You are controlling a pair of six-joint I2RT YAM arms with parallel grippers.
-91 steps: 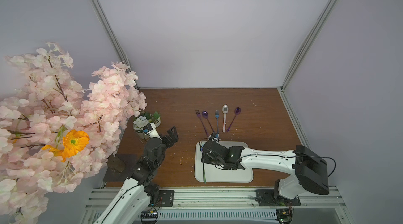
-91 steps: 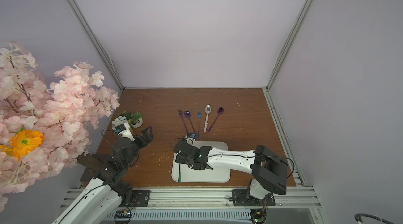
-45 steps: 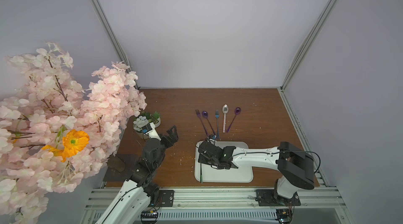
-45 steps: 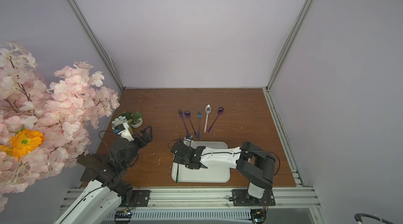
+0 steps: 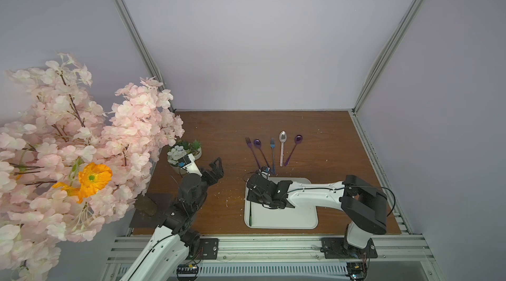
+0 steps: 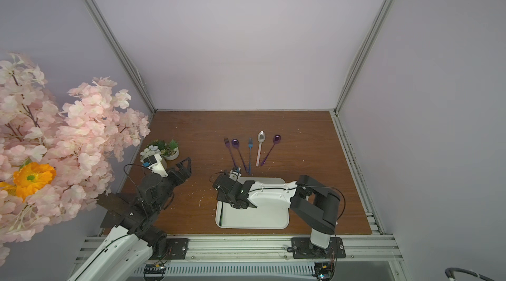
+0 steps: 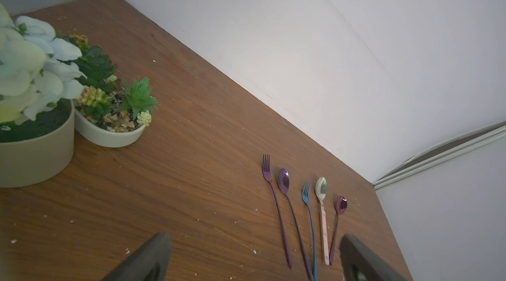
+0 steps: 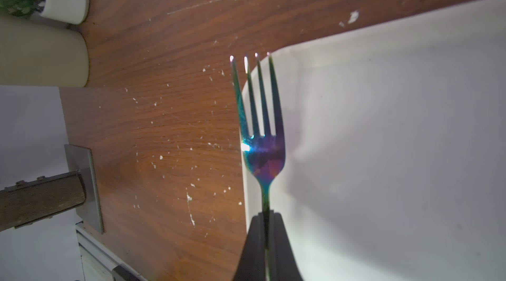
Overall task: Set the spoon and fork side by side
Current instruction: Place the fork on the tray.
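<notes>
Right wrist view: the right gripper (image 8: 266, 216) has its black jaws pinched tight on the neck of an iridescent fork (image 8: 262, 153). The fork's four tines reach past the fingertips and show against the rounded corner rim of the white tray (image 8: 383, 142), where it meets the scratched wooden table (image 8: 164, 129); I cannot tell whether the tines touch that rim. In both top views the tray lies toward the table's 6 o'clock edge. The right gripper sits over its 10 o'clock corner, and a thin green stretch of the fork runs along the tray's 9 o'clock rim toward 6 o'clock. At 12 o'clock of the tray, five pieces lie on the wood in a slightly fanned row, heads toward 12 o'clock. From 9 to 3 o'clock they are a purple fork (image 5: 253, 153), a purple spoon (image 5: 262, 155), a blue fork (image 5: 273, 153), a pink-handled silver spoon (image 5: 282, 148) and a second purple spoon (image 5: 292, 152). The left gripper (image 5: 214, 166) hangs above bare wood at 9 o'clock of the tray, jaws spread wide and holding nothing. Two plant pots (image 5: 187, 155) stand touching at the table's 9 o'clock edge. A pink blossom branch (image 5: 82, 142) fills the frame beyond them.
</notes>
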